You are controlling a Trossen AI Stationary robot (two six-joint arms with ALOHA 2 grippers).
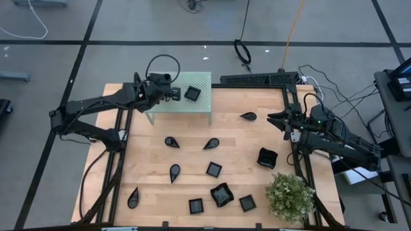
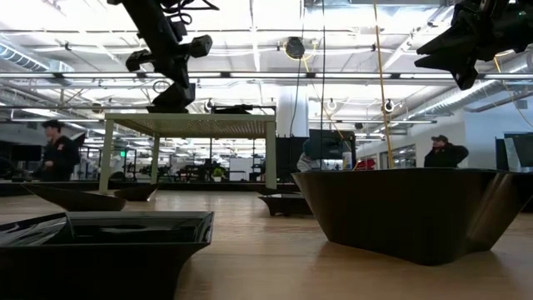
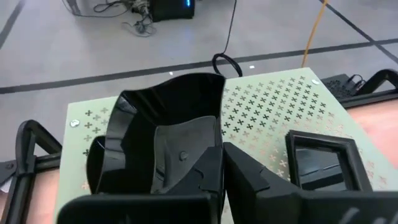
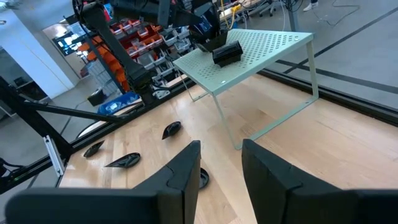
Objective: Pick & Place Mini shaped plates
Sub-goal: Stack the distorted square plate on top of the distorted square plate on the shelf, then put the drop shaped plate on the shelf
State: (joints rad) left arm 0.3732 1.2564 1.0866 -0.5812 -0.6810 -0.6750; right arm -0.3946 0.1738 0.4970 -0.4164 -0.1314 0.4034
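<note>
My left gripper (image 1: 171,94) is over the green perforated platform (image 1: 204,80), shut on a larger black plate with a wavy rim (image 3: 158,134). A small square plate (image 1: 192,94) sits flat on the platform beside it and also shows as the square plate (image 3: 321,158) in the left wrist view. More black plates lie on the wooden table: teardrop plates (image 1: 248,116), (image 1: 171,142), (image 1: 211,144), square plates (image 1: 214,169), (image 1: 196,206), and wavy-rimmed plates (image 1: 267,157), (image 1: 221,194). My right gripper (image 1: 282,119) hangs open above the table's right side, touching nothing. My left gripper holds the wavy-rimmed plate by its side wall (image 3: 214,134), with one finger (image 3: 186,165) inside the dish and the other finger (image 3: 258,183) outside. The fingers slant down from the table's left side. The plate is tilted over the platform top; I cannot tell whether it touches the platform.
A potted plant (image 1: 290,196) stands at the near right corner. The platform stands on thin legs (image 4: 227,124) at the far side of the table. Black frame rails (image 1: 292,96) run along the table's edges. People stand in the room behind the table (image 2: 58,150).
</note>
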